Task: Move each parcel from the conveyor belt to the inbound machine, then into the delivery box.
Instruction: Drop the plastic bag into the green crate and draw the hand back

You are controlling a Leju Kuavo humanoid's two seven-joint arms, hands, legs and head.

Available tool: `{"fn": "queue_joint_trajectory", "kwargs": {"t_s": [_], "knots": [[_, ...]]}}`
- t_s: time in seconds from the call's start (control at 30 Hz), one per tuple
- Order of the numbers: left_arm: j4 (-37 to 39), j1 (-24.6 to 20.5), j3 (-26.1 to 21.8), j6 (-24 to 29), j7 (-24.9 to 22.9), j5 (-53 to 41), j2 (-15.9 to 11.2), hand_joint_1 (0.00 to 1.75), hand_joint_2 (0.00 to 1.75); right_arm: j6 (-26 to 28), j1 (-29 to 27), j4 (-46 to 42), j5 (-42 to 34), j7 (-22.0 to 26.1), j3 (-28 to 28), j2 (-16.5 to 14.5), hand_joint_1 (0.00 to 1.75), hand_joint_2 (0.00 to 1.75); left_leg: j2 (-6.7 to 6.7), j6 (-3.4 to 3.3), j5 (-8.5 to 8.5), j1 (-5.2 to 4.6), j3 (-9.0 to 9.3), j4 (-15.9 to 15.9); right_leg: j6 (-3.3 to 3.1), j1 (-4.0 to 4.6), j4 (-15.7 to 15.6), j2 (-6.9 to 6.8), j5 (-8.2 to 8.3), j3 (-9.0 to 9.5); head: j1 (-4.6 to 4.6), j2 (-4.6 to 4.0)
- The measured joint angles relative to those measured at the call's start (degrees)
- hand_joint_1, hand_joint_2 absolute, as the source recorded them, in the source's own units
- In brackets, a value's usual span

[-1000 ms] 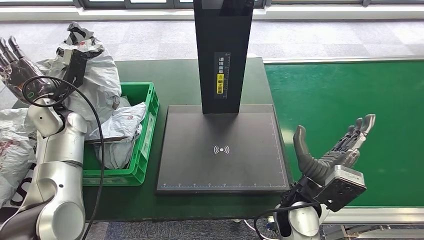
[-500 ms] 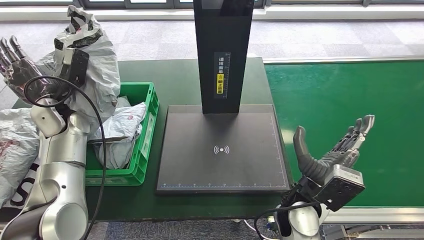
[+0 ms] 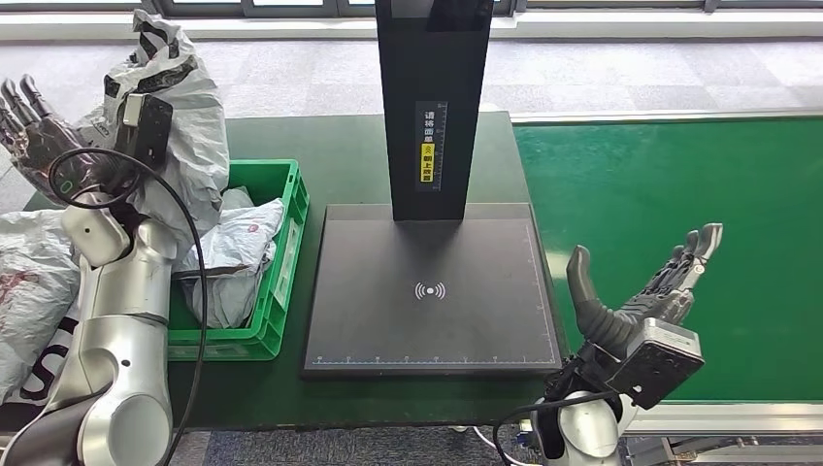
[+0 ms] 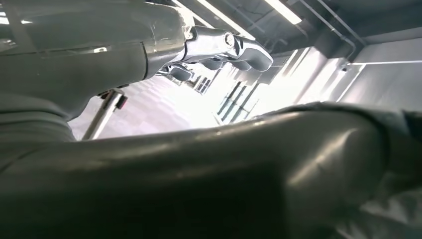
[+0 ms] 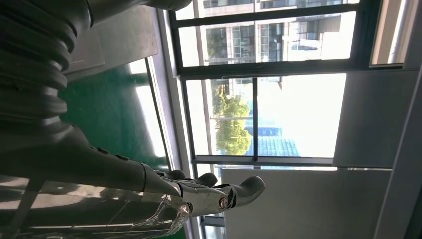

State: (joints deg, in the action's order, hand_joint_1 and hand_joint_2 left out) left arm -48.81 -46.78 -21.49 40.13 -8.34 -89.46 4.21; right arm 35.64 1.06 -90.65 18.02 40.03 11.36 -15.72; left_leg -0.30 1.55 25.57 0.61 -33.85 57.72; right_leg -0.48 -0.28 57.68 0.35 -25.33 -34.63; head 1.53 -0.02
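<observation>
A dark green table [image 3: 349, 155] stands on a floor of pale grey tiles [image 3: 621, 63], with a strip of window frame [image 3: 291, 8] running along the far wall at the top of the head view. In the right wrist view, tall dark-framed windows [image 5: 259, 84] look out on bright daylight, a leafy green tree [image 5: 231, 129] and the facade of a neighbouring building [image 5: 278, 35]. A grey wall panel [image 5: 368, 114] sits beside the glass. In the left wrist view, long ceiling light strips [image 4: 283, 11] glow against a dark ceiling, and a blown-out bright area lies beyond.
</observation>
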Motion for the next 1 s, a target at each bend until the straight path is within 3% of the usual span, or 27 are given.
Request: {"fn": "queue_joint_trajectory", "kwargs": {"t_s": [0.17, 0.33, 0.4, 0.63, 1.0], "knots": [[2.9, -0.4, 0.0, 0.0, -2.8, 0.0, -0.4, 0.0, 0.0, -0.7, 0.0, 0.3, 0.4, 0.0, -0.1, 0.0, 0.0, 1.75, 0.0, 0.0, 0.0, 0.0, 0.01, 0.0, 0.0, 0.0, 0.0, 0.0, 0.0, 0.0, 0.01, 0.0], [11.1, -2.1, 2.4, -0.4, -12.5, 0.0, -2.4, 0.0, 0.0, -2.9, 0.0, 0.7, 1.4, 0.0, -0.6, -0.1, 0.0, 1.75, 0.01, 0.0, -0.01, 0.0, 0.03, 0.0, -0.01, 0.0, 0.0, 0.02, 0.01, -0.01, 0.01, 0.0], [14.7, -2.8, 4.0, -1.7, -14.0, 0.0, -3.2, 0.0, 0.0, -3.5, 0.0, 0.8, 1.6, 0.0, -0.9, -0.1, 0.0, 1.75, 0.01, 0.0, -0.02, 0.0, 0.02, 0.0, -0.01, 0.0, 0.0, 0.02, 0.01, 0.0, 0.0, 0.0], [22.5, -3.7, 6.9, -5.3, -15.7, 0.0, -4.7, 0.0, 0.0, -4.4, 0.0, 1.4, 1.8, 0.0, -1.5, -0.1, 0.0, 1.75, 0.04, 0.0, -0.01, 0.0, 0.02, 0.0, -0.01, 0.0, 0.0, 0.05, 0.03, -0.02, 0.0, 0.0], [25.7, -3.8, 7.4, -5.8, -16.0, 0.0, -5.3, 0.0, 0.0, -4.5, -0.1, 2.1, 1.9, 0.0, -2.1, -0.1, 0.0, 1.75, 0.03, 0.0, -0.01, 0.0, 0.02, 0.0, -0.01, -0.01, 0.0, 0.04, 0.03, -0.02, 0.0, 0.0]]}}
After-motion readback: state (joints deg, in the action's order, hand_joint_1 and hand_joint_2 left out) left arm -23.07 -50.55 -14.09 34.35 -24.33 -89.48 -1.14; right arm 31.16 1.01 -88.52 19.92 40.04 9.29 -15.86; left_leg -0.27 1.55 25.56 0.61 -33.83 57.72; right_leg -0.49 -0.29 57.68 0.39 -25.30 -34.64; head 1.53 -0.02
